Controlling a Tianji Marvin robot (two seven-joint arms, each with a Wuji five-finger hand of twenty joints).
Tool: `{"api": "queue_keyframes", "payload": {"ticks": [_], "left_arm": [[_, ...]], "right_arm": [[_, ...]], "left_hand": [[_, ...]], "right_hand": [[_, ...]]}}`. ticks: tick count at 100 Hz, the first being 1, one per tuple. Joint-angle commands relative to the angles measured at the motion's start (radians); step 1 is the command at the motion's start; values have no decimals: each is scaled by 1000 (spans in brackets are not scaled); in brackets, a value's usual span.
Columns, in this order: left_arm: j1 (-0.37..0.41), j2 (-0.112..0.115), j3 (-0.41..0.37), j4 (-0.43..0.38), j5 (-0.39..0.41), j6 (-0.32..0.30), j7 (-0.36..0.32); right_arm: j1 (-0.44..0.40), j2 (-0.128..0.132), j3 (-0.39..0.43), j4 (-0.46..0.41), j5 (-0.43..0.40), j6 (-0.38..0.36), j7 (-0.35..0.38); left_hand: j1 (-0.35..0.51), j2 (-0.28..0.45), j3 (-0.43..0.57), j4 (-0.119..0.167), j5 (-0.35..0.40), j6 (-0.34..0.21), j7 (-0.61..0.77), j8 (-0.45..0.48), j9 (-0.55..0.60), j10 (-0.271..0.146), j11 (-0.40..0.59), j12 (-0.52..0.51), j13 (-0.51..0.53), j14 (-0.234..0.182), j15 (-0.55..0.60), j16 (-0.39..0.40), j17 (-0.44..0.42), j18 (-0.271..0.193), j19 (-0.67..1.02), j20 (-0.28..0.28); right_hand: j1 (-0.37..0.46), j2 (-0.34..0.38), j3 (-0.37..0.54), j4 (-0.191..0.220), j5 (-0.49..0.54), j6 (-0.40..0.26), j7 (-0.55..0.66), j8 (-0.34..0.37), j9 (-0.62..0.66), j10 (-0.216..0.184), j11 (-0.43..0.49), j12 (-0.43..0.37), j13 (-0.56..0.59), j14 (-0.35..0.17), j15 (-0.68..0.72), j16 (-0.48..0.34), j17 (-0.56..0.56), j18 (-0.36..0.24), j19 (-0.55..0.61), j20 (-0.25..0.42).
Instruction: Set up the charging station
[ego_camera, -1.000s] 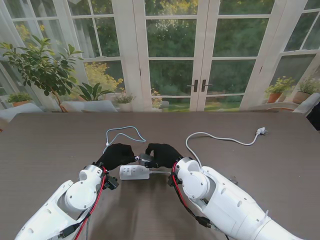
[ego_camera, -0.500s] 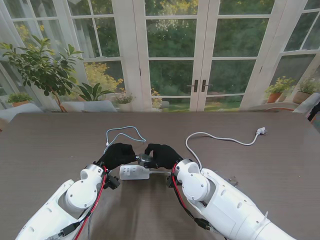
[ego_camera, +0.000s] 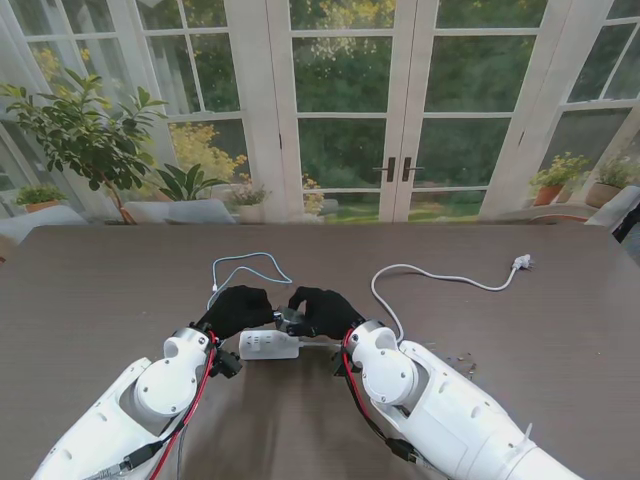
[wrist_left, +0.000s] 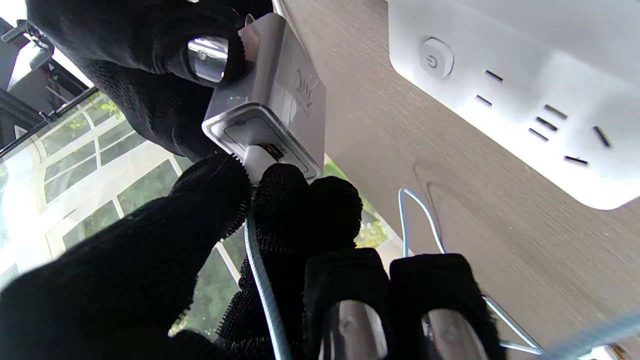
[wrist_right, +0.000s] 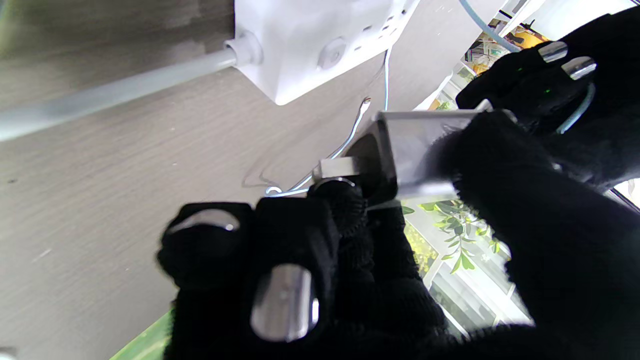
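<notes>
Home sunroom, glazed French doors (ego_camera: 345, 110), potted plants (ego_camera: 85, 130), garden beyond

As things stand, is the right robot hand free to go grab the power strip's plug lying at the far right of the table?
Probably not: the right robot hand is shut on the charger block, though the bare table toward the plug looks unobstructed.

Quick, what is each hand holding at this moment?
Left hand: shut on the cable plug, pressed at the charger's port.
Right hand: shut on the charger, held above the table.
</notes>
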Motion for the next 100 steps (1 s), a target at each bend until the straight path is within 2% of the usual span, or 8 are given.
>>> {"api": "queue_keyframes", "payload": {"ticks": [1,35,43,51,62,70,89,100], "left_arm": [[5,-17,19,2,-3,-5,-29],[-4,-17,24,-1,12,-6,-27],[-1,-17,21,-9,14,3,-25],[1,-19,17,-14,11,15,-17],[3,-25,12,-18,-4,30,-3],[4,-29,11,-17,-6,35,12],[4,-22,5,-19,42,40,10],[4,-18,3,-19,73,44,14]], "right_arm": [[7,-31,-10,-30,4,-18,10],[13,-41,-14,-21,16,-12,0],[14,-42,-14,-18,16,-9,-4],[14,-43,-13,-17,16,-7,-7],[14,-44,-11,-15,14,-5,-11],[15,-45,-10,-13,15,-4,-14],[16,-46,-6,-9,17,-1,-18],[16,-46,-3,-8,16,1,-19]], "left_hand": [[4,-4,36,-26,38,8,-73,-16,150,3,51,-8,-44,2,64,-1,29,-39,284,18],[-4,7,28,-27,33,6,-76,-16,147,1,47,-6,-43,2,75,3,32,-41,284,28],[-58,80,-5,-3,64,26,-101,-6,172,1,47,-20,-44,20,100,7,36,-33,284,76],[-169,150,-11,86,159,56,-156,109,185,7,144,-71,-45,45,117,-1,37,-12,284,116],[-261,191,-79,80,296,52,-87,172,193,34,373,-147,-46,89,131,-4,34,34,284,161],[-282,268,-154,86,307,43,66,261,193,39,519,-203,-47,109,144,-9,33,57,284,190],[-260,356,-327,103,303,-31,329,395,187,-23,654,-257,-48,169,155,-10,33,57,284,197],[-235,366,-377,110,302,-53,368,424,185,-75,681,-282,-48,184,149,-12,33,61,284,182]], "right_hand": [[92,95,141,35,131,-155,504,105,55,-102,29,40,19,-64,22,-500,35,-33,69,19],[96,101,138,33,128,-155,504,111,53,-101,26,43,19,-65,21,-497,37,-35,65,21],[97,100,137,33,127,-152,505,113,51,-101,26,44,19,-62,19,-497,37,-35,65,22],[98,102,136,33,126,-153,504,115,50,-99,26,45,19,-61,18,-497,37,-35,65,23],[98,103,135,34,125,-155,504,116,48,-99,26,45,19,-60,17,-496,37,-35,65,23],[97,103,134,33,123,-155,503,117,48,-99,26,45,20,-60,17,-496,37,-35,64,24],[99,105,133,34,122,-154,503,117,47,-98,27,45,20,-62,17,-496,36,-34,64,25],[100,107,130,34,120,-152,503,118,44,-98,27,44,20,-57,18,-495,35,-33,64,26]]}}
